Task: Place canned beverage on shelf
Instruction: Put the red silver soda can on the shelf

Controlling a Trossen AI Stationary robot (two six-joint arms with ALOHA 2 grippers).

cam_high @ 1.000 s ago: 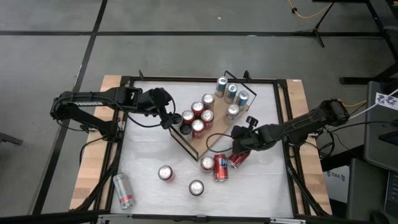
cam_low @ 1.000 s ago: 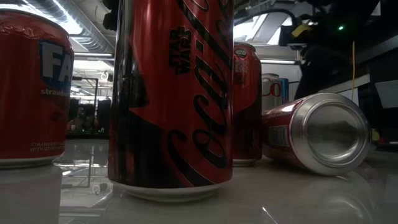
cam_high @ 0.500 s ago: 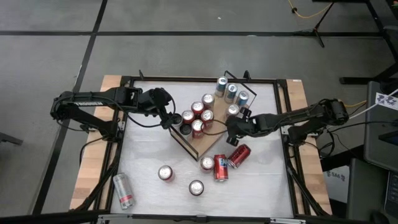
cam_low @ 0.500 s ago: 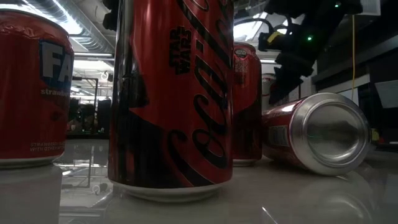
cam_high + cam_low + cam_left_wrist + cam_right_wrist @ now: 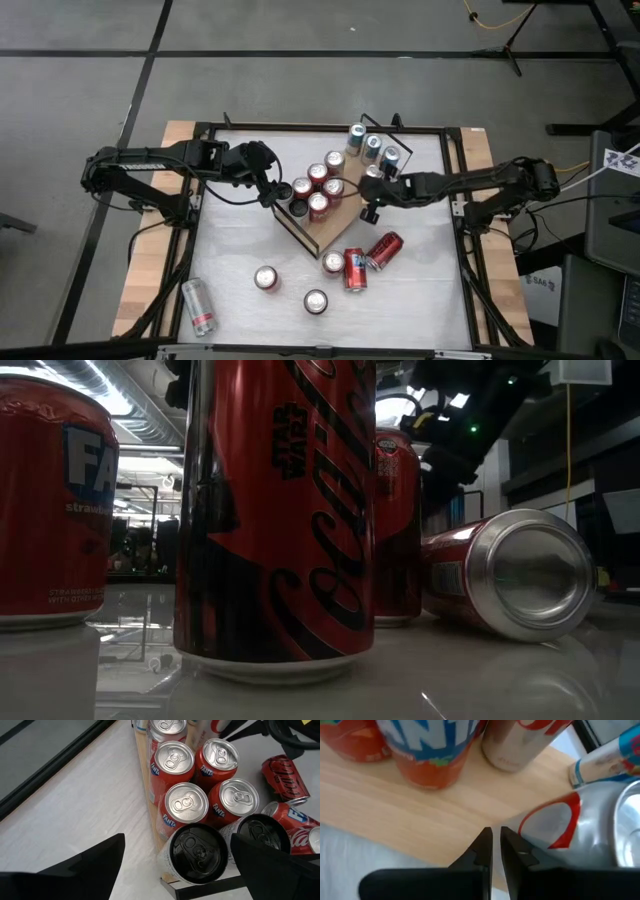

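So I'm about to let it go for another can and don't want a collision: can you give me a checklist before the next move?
1. Right gripper empty: ok, fingers shut with nothing between them.
2. Right gripper position: over the light-wood board shelf, near its edge.
3. Left gripper parked: ok, open beside the black-topped cans, holding nothing.
4. Free shelf space: ok, bare wood beside the red cans.
5. Next can reachable: ok, a red can lying on its side on the white tabletop.
6. Its grip clearance: cannot tell.

Two dark, jointed arms trailing black cables, each gripper with black, wedge-shaped fingers [image 5: 85, 865].
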